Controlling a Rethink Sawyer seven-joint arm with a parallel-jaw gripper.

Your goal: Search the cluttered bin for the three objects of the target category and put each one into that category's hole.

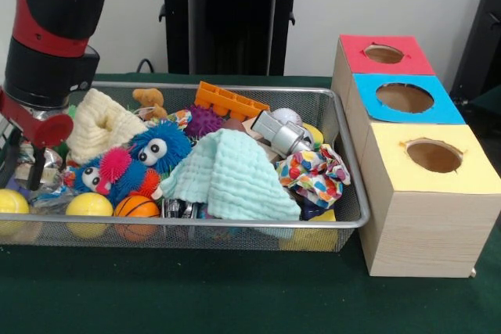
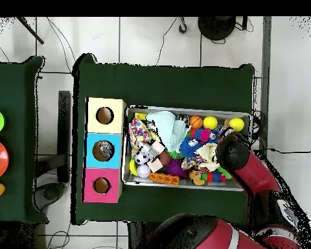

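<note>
The silver wire-mesh bin sits on the green table, full of toys, and also shows in the overhead view. The blue-framed hole is the middle one of three wooden boxes to the bin's right. In the overhead view something grey shows inside the blue-framed hole. My gripper hangs low at the bin's left end, over shiny clutter beside a yellow ball. I cannot see whether it holds anything. In the overhead view the red arm hides it.
The bin holds a mint cloth, a cream cloth, blue fuzzy toys, an orange mini basketball, an orange block, a silver metal piece and a spotted cloth. The red-framed hole and the yellow-framed hole flank the blue one.
</note>
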